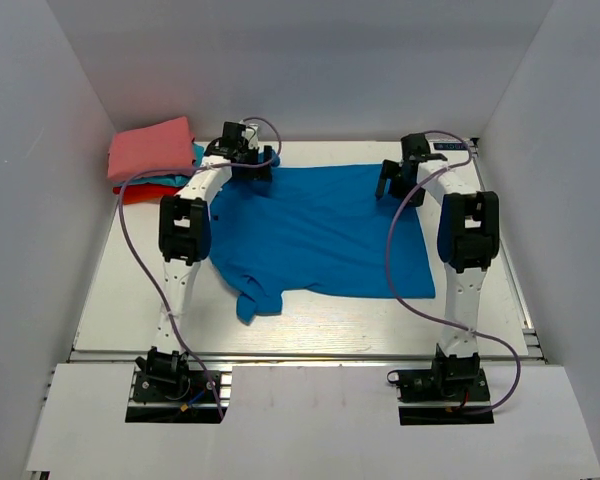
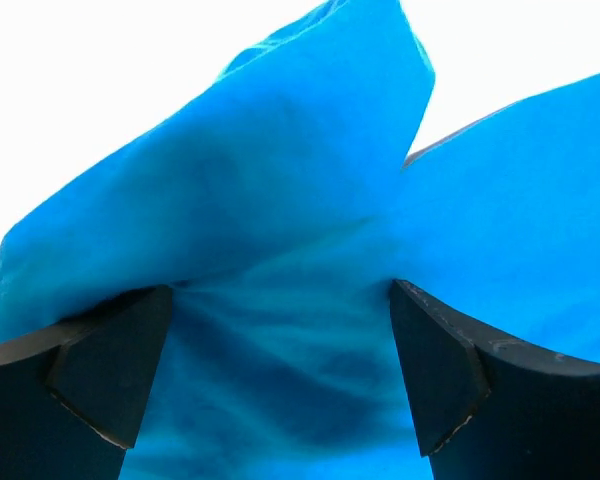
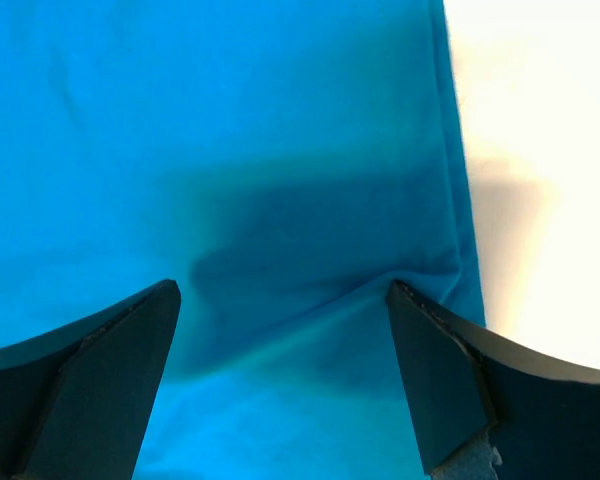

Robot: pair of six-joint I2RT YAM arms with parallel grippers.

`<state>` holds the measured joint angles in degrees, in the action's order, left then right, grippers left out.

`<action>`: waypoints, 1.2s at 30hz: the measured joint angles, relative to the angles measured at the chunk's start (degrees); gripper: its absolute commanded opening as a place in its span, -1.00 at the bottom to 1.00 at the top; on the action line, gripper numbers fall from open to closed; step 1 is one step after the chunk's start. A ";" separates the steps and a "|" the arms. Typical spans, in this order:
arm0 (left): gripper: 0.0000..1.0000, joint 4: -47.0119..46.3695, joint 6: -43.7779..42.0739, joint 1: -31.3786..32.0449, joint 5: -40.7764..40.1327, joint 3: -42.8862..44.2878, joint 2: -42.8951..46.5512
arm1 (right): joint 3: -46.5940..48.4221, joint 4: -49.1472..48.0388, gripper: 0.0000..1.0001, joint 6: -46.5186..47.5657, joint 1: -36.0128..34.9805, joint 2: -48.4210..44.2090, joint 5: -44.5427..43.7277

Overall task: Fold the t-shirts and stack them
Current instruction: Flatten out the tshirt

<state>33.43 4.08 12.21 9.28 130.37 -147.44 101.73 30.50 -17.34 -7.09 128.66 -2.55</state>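
The royal-blue t-shirt (image 1: 320,230) lies spread across the middle of the table, with a sleeve bunched at its near left. My left gripper (image 1: 252,166) is open at the shirt's far left corner. In the left wrist view its fingertips (image 2: 435,365) press into rumpled blue cloth (image 2: 280,250), and the gripper (image 2: 280,370) straddles a raised fold. My right gripper (image 1: 400,182) is open at the shirt's far right corner. In the right wrist view the gripper (image 3: 280,370) straddles the cloth (image 3: 230,150) close to its right hem. A folded pile lies at the far left: salmon-pink (image 1: 152,148) on top, teal (image 1: 194,157) and red (image 1: 138,192) beneath.
White walls close in the table on the left, back and right. The table's near edge is a metal rail (image 1: 300,352). Bare white tabletop (image 3: 540,150) shows just right of the shirt's hem. Each arm's cable loops over the shirt's sides.
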 measured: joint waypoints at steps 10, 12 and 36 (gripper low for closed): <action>1.00 -12.92 3.10 -0.13 3.89 5.77 -6.38 | 20.00 3.61 0.81 -0.02 5.27 11.85 8.07; 1.00 -14.03 3.76 -0.13 4.81 6.54 -6.93 | 20.17 3.52 0.81 0.59 5.75 11.96 9.90; 1.00 -4.85 12.66 13.20 -4.96 -67.38 64.74 | -46.18 -6.29 0.81 -1.99 1.66 -50.18 2.56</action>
<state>28.58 16.73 25.41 4.32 62.98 -82.70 55.55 24.21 -19.33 -5.43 78.48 0.01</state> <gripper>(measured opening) 0.998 0.905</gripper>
